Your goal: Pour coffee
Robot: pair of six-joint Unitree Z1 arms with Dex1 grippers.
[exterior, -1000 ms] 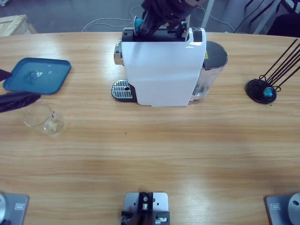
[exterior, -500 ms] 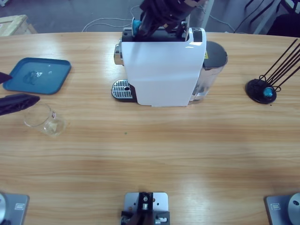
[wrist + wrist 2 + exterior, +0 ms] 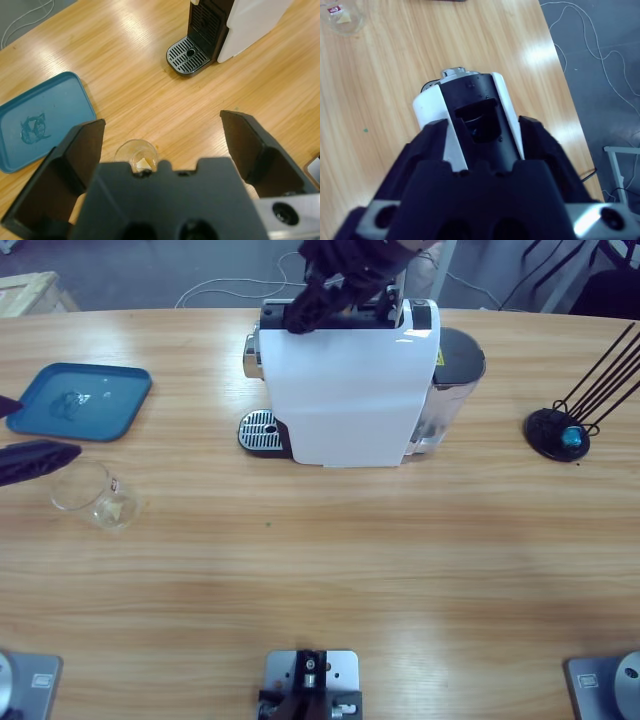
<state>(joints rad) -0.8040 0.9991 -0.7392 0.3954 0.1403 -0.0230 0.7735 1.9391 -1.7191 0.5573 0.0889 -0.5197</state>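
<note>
A white coffee machine (image 3: 345, 390) stands at the table's far middle, its drip grate (image 3: 260, 430) to the left. My right gripper (image 3: 322, 295) hangs over the machine's top. In the right wrist view the right gripper (image 3: 482, 131) is open, straddling the machine's dark capsule slot (image 3: 476, 117), with nothing between its tips. A clear glass (image 3: 95, 495) lies near the left edge. My left gripper (image 3: 40, 432) is open just beside it. In the left wrist view the left gripper (image 3: 160, 122) is spread wide above the glass (image 3: 136, 154). No coffee shows.
A blue tray (image 3: 80, 400) lies at the far left, also seen in the left wrist view (image 3: 40, 120). A black capsule rack (image 3: 558, 430) with a blue capsule (image 3: 572, 437) stands at the right. The machine's water tank (image 3: 455, 370) sits on its right side.
The blue capsule that showed at the right gripper's tip no longer shows, and that gripper has opened over the machine's top. The left gripper drew back slightly left.
</note>
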